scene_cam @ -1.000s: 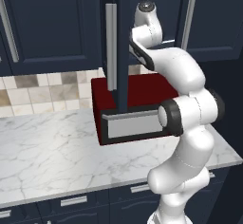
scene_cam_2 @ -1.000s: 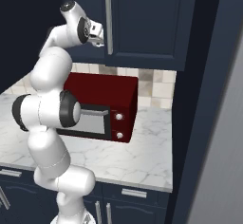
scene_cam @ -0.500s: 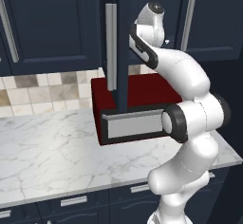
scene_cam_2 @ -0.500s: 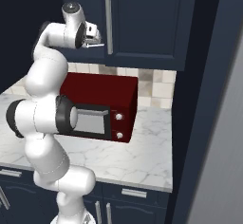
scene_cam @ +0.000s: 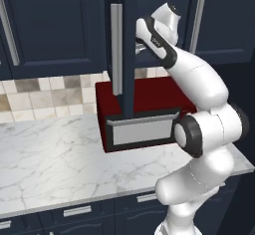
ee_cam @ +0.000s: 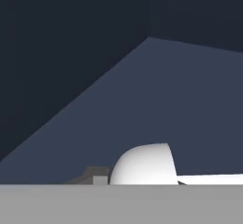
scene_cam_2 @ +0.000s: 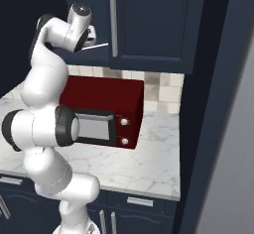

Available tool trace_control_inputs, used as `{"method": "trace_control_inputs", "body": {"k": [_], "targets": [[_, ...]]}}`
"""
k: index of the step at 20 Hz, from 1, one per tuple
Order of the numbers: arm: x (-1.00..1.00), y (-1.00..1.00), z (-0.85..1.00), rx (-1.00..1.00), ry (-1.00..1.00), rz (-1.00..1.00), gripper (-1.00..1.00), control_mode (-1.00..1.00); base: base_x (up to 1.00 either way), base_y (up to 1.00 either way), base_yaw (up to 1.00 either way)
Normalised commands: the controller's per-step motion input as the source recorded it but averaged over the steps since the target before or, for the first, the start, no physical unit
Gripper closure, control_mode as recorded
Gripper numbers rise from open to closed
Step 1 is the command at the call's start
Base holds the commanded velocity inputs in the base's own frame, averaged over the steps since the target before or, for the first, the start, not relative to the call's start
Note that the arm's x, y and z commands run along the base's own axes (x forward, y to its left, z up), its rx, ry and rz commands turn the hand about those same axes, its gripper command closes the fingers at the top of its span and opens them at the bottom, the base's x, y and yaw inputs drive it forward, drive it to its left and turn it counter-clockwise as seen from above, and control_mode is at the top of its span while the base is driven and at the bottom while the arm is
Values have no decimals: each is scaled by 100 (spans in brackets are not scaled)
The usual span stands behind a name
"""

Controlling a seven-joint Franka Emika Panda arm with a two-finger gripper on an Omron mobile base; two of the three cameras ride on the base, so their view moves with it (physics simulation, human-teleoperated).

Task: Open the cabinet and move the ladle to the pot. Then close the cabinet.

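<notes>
The cabinet door (scene_cam: 128, 55) stands swung open, edge-on in the left base view, with its silver bar handle (scene_cam: 116, 50) facing me. My arm reaches up into the opening beside it. My gripper (scene_cam_2: 90, 40) is at the cabinet's lower shelf edge, shut on the ladle (scene_cam_2: 100, 45), whose thin silvery handle sticks out to the right. In the hand view the ladle's pale bowl (ee_cam: 142, 166) sits right at the fingers against the dark cabinet interior. The pot is out of view.
A dark red microwave (scene_cam: 144, 114) sits on the marble counter (scene_cam: 50, 164) directly under the open cabinet. The twin door (scene_cam_2: 149, 20) stays shut to the right. A tall navy panel (scene_cam_2: 218, 104) bounds the right side.
The hand has shifted slightly left and down at the cabinet opening, the elbow has swung, and the jaws have stayed shut on the ladle.
</notes>
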Motion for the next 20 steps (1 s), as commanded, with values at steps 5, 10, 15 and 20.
{"method": "trace_control_inputs", "body": {"k": [5, 10, 15, 20], "targets": [[-100, 5, 0, 0, -10, 12, 100, -100, 0, 0, 0], [-100, 0, 0, 0, -10, 7, 100, -100, 0, 0, 0], [-100, 16, 0, 0, -7, 6, 100, -100, 0, 0, 0], [-100, 7, 5, -1, -8, 0, 100, -100, 0, 0, 0]]}}
